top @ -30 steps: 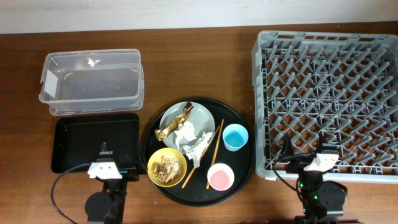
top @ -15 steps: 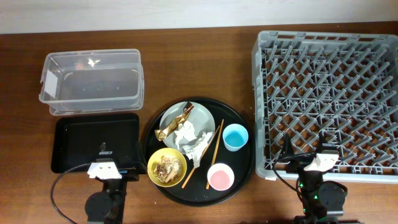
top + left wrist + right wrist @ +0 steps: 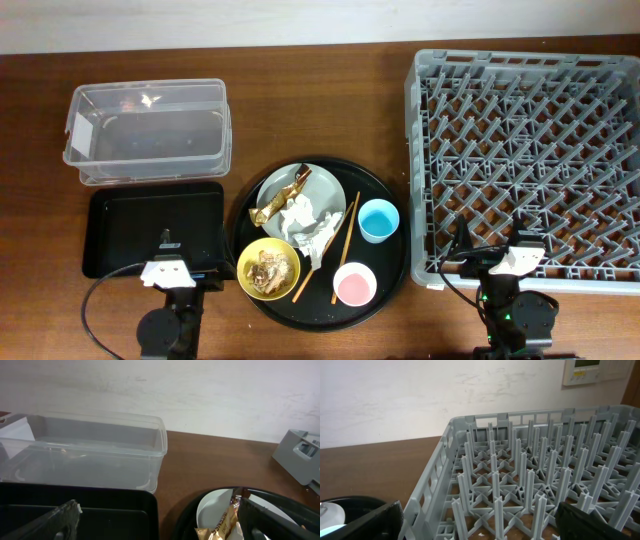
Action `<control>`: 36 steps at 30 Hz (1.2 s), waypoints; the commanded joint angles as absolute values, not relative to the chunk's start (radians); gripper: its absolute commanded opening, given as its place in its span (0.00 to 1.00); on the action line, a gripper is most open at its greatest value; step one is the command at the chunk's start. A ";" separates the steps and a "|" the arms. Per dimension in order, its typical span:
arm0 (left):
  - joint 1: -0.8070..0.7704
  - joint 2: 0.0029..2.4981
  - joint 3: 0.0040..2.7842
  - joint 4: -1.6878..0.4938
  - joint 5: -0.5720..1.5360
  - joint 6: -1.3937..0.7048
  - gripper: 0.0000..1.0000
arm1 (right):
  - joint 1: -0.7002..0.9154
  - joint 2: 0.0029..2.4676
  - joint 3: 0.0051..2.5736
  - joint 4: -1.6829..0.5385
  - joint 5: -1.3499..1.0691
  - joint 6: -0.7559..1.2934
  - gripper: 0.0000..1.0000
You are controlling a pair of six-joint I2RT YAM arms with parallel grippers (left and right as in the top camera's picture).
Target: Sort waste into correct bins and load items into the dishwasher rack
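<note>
In the overhead view the grey-green plate (image 3: 325, 185) holds the gold-brown wrapper (image 3: 278, 201) and white tissue (image 3: 303, 222). The yellow bowl (image 3: 268, 268) holds brown food scraps. The blue cup (image 3: 379, 220) and pink cup (image 3: 354, 284) stand beside them. The clear tub (image 3: 147, 130) and black rectangular tray (image 3: 152, 228) lie at the left, the grey rack (image 3: 530, 150) at the right. My left gripper (image 3: 170, 262) is open and empty over the black tray's front edge (image 3: 100, 510). My right gripper (image 3: 497, 258) is open and empty at the rack's front left corner (image 3: 530, 480).
The dishes sit on a big round black tray (image 3: 392, 270) with thin wooden chopsticks (image 3: 341, 238) across it. The left wrist view shows the tub (image 3: 85, 455), plate (image 3: 215, 507) and wrapper (image 3: 225, 522). A pale wall runs behind the table.
</note>
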State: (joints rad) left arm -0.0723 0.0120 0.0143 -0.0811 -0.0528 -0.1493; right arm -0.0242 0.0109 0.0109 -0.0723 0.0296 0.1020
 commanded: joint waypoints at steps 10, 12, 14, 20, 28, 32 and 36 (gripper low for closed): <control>-0.069 0.007 0.009 -0.080 -0.064 -0.133 1.00 | -0.018 0.003 0.006 -0.079 0.035 0.105 0.98; -0.069 0.007 0.009 -0.080 -0.064 -0.133 0.99 | -0.018 0.003 0.006 -0.079 0.035 0.105 0.99; -0.069 0.007 0.009 -0.080 -0.064 -0.133 0.99 | -0.018 0.003 0.006 -0.079 0.035 0.105 0.98; -0.069 0.007 0.009 -0.080 -0.064 -0.133 0.99 | -0.018 0.003 0.006 -0.079 0.035 0.105 0.98; -0.069 0.017 0.010 -0.083 -0.037 -0.133 0.99 | -0.018 0.004 0.008 -0.079 -0.022 0.219 0.98; -0.069 0.059 0.053 -0.146 -0.015 -0.133 0.99 | -0.018 0.019 0.067 -0.134 -0.062 0.219 0.98; -0.069 0.147 0.163 -0.229 -0.014 -0.133 0.99 | -0.018 0.084 0.182 -0.246 -0.085 0.219 0.98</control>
State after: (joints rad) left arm -0.0723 0.0906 0.0685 -0.1905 -0.0284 -0.1490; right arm -0.0242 0.0406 0.0860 -0.2066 -0.0521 0.2096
